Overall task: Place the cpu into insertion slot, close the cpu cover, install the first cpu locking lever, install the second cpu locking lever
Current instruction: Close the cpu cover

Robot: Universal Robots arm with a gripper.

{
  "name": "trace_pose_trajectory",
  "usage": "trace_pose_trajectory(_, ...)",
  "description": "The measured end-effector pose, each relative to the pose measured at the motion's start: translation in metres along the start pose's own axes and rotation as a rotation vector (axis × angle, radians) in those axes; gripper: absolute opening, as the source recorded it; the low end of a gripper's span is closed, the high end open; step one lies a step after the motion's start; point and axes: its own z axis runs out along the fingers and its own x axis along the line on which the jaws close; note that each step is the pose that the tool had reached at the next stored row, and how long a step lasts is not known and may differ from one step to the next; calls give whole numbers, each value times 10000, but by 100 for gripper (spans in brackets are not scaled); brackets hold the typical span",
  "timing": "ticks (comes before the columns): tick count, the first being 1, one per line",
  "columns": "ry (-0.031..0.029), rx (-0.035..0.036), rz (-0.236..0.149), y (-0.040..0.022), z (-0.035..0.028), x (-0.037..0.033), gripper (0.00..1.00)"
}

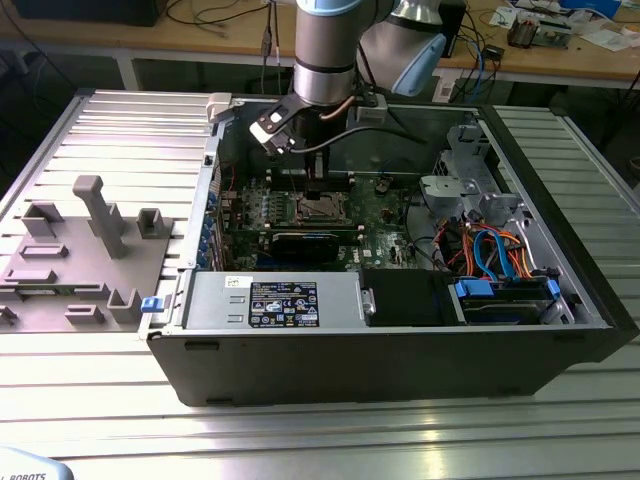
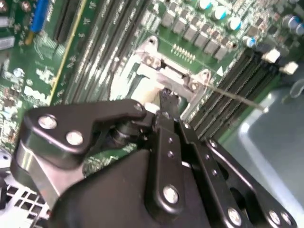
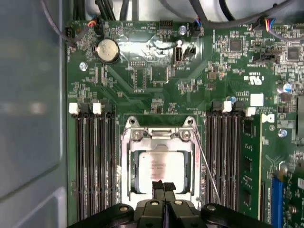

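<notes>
Your gripper [image 3: 164,187] is pinched shut on nothing, tips right at the near edge of the cpu [image 3: 161,164]. It's sitting in the insertion slot [image 3: 125,190] just ahead, and the cpu cover [image 3: 161,135] looks down.

Robotics lab — slatted metal table [image 1: 300,440], open computer case [image 1: 380,365], cable-strewn wooden benches [image 1: 200,40]

**CPU seated, cover down, two levers loose**

We find the cpu [image 3: 160,167], a square chip with a silver-grey top, lying flat in the insertion slot [image 1: 322,208]. The cpu cover [image 3: 159,134], a silvery frame, lies closed over it, and the chip shows through its cut-out. Two thin wire locking levers slant away from the cover's sides, unlatched.
</notes>
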Motion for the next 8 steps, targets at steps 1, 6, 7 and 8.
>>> trace_pose_trajectory(1,1,153,-7,82,-2,0,11)
trace_pose_trajectory(6,10,474,-52,273,-15,-1,11)
trace_pose_trajectory(7,16,473,-62,274,-29,-1,11)
trace_pose_trajectory(8,20,473,-71,273,-48,-2,11)
